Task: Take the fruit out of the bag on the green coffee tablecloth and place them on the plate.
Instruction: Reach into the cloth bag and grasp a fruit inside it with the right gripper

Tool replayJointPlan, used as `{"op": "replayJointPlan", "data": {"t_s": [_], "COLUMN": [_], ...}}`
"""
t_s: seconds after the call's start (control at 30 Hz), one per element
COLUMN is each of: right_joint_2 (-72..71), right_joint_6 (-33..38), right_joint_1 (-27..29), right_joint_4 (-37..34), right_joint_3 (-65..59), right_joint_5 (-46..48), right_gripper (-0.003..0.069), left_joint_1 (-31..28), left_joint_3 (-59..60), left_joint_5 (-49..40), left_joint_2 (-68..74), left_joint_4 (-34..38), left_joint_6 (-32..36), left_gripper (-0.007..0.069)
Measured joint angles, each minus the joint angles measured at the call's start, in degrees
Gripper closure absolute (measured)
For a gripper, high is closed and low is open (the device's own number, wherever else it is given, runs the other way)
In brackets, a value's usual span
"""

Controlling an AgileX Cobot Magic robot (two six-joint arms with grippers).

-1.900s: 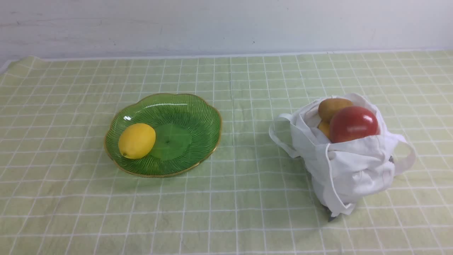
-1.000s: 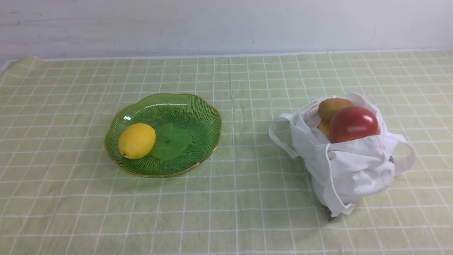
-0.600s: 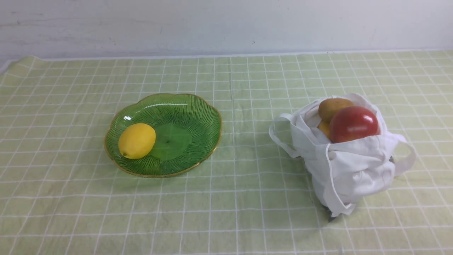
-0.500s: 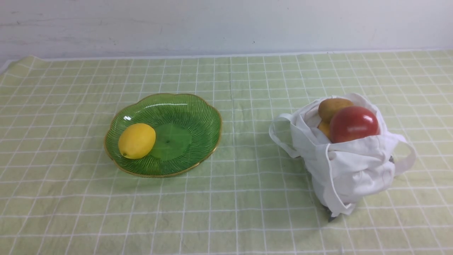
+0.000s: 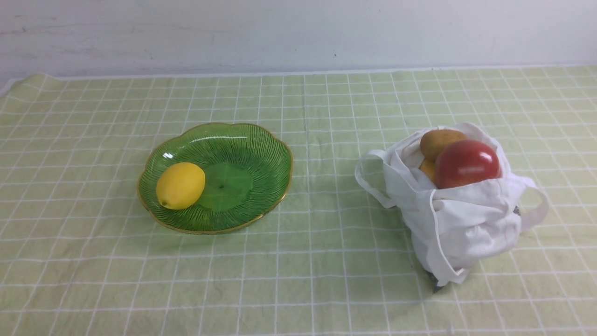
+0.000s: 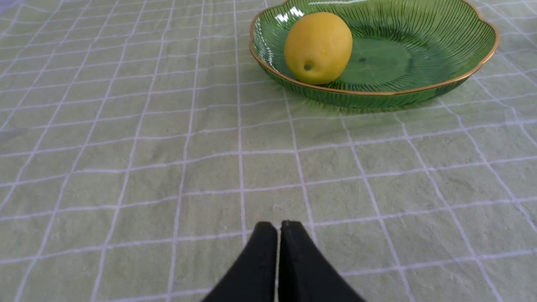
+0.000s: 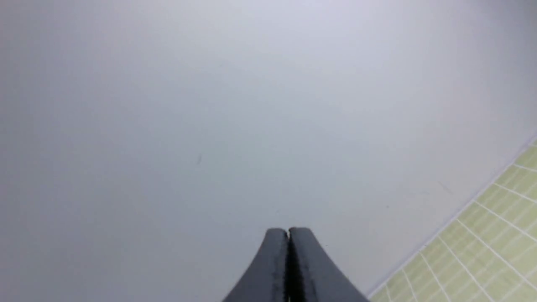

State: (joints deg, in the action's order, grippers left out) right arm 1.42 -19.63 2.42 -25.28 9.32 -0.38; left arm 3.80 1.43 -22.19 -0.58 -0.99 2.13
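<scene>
Fruit-wise, a glossy red apple [image 5: 466, 163] topped the white cloth bag [image 5: 461, 224], right of the ribbed green glass plate [image 5: 252, 154]. My left gripper [image 6: 279, 226] and right gripper [image 7: 288, 230] sat pressed together; right probably needed spreading for that apple.

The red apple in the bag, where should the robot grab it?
Probably from straight above, pinching the red apple across its round upper half. That part bulges out of the open mouth of the bag, while cloth wraps its lower part and the brown fruit sits close behind.
</scene>
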Motion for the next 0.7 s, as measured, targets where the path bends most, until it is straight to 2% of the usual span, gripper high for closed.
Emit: {"op": "replayJointPlan", "data": {"t_s": [0.1,0.13,0.17,0.2,0.27,0.3,0.33,0.37,0.4,0.47,0.5,0.7], "right_joint_2": [9.2,9.2,13.1,19.8,25.8,32.7,34.4,40.9,41.7,51.1,51.8,67.5], "right_joint_6": [3.6,3.6,5.0,9.2,12.7,15.9,16.2,17.8,17.8,19.3,19.3,22.8], "right_joint_1": [0.0,0.0,0.0,0.0,0.0,0.0,0.0,0.0,0.0,0.0,0.0,0.0], "right_joint_4": [6.0,6.0,7.0,8.4,8.6,8.2,8.0,6.8,6.6,4.8,4.8,4.2], "right_joint_3": [13.5,13.5,17.7,24.1,29.2,34.5,35.8,40.7,41.3,48.1,48.6,59.4], "right_joint_5": [18.1,18.1,22.7,32.1,38.7,45.8,46.7,54.6,54.6,62.1,62.4,63.4], "right_gripper": [0.0673,0.0673,0.0673,0.0672,0.0671,0.0669,0.0668,0.0662,0.0661,0.0641,0.0641,0.0510], "left_joint_1": [0.0,0.0,0.0,0.0,0.0,0.0,0.0,0.0,0.0,0.0,0.0,0.0], "left_joint_3": [0.0,0.0,0.0,0.0,0.0,0.0,0.0,0.0,0.0,0.0,0.0,0.0], "left_joint_5": [0.0,0.0,0.0,0.0,0.0,0.0,0.0,0.0,0.0,0.0,0.0,0.0], "left_joint_2": [0.0,0.0,0.0,0.0,0.0,0.0,0.0,0.0,0.0,0.0,0.0,0.0], "left_joint_4": [0.0,0.0,0.0,0.0,0.0,0.0,0.0,0.0,0.0,0.0,0.0,0.0], "left_joint_6": [0.0,0.0,0.0,0.0,0.0,0.0,0.0,0.0,0.0,0.0,0.0,0.0], "left_gripper": [0.0632,0.0632,0.0632,0.0632,0.0632,0.0632,0.0632,0.0632,0.0632,0.0632,0.0632,0.0632]}}
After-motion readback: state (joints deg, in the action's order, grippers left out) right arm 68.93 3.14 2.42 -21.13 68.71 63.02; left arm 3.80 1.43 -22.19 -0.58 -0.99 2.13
